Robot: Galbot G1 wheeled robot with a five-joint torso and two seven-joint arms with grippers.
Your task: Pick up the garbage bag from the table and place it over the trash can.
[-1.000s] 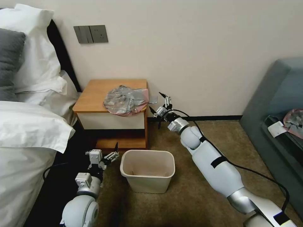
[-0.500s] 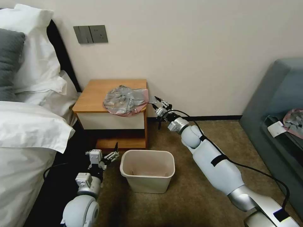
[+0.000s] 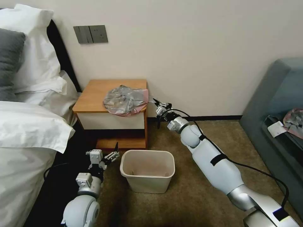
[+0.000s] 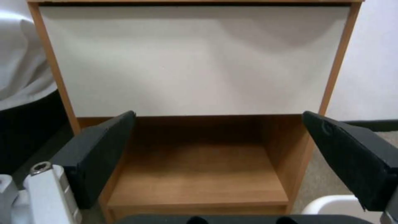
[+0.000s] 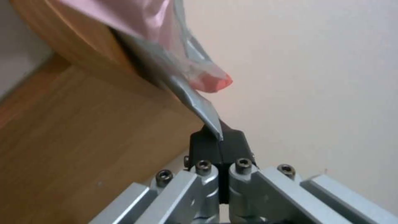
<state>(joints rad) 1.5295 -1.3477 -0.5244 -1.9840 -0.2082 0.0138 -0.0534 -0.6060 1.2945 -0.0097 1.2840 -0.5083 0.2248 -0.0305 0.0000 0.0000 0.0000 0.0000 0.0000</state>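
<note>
My right end effector (image 5: 219, 146) sits at the right edge of the nightstand worktop (image 3: 94, 94), pads pressed together on a thin grey flap of the garbage bag (image 3: 125, 100) that hangs over that edge. The rest of the bag lies to the left of the pinch, a crumpled heap spread across the right half of the worktop, its pink rim spilling over the near-right corner. So I judge the lift must draw the bag rightward and up, off the wood. My left end effector (image 4: 232, 161) waits low beside the bed, spread wide, facing the nightstand's lower shelf. The cream trash can (image 3: 147, 170) stands on the carpet just in front of the nightstand, with nothing lining it.
</note>
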